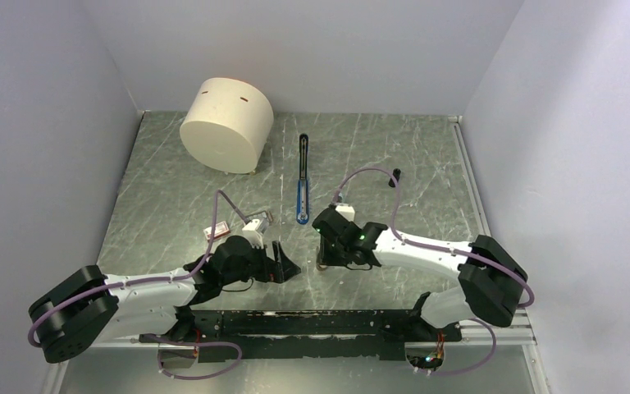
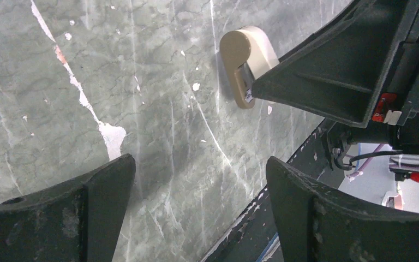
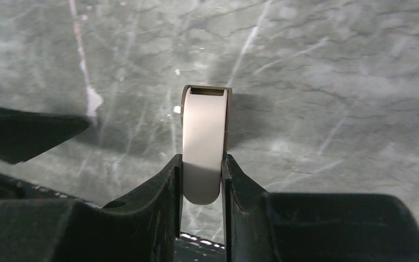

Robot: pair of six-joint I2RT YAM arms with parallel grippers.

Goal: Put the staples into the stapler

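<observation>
The blue stapler (image 1: 303, 182) lies opened out flat in the middle of the table, its black arm pointing to the back. The small red-and-white staples box (image 1: 216, 231) lies left of it, behind my left arm; I cannot make out the metal staple strip. My left gripper (image 1: 285, 264) is open and empty low over the table, as the left wrist view (image 2: 199, 180) shows. My right gripper (image 1: 323, 259) is shut on a small beige oval piece (image 3: 203, 144), near the table's front edge. That piece (image 2: 243, 57) also shows in the left wrist view.
A large cream cylinder (image 1: 227, 123) stands at the back left. A small black cylinder (image 1: 394, 176) lies right of the stapler. The black base rail (image 1: 312, 322) runs along the near edge. The two grippers are close together, tips facing each other.
</observation>
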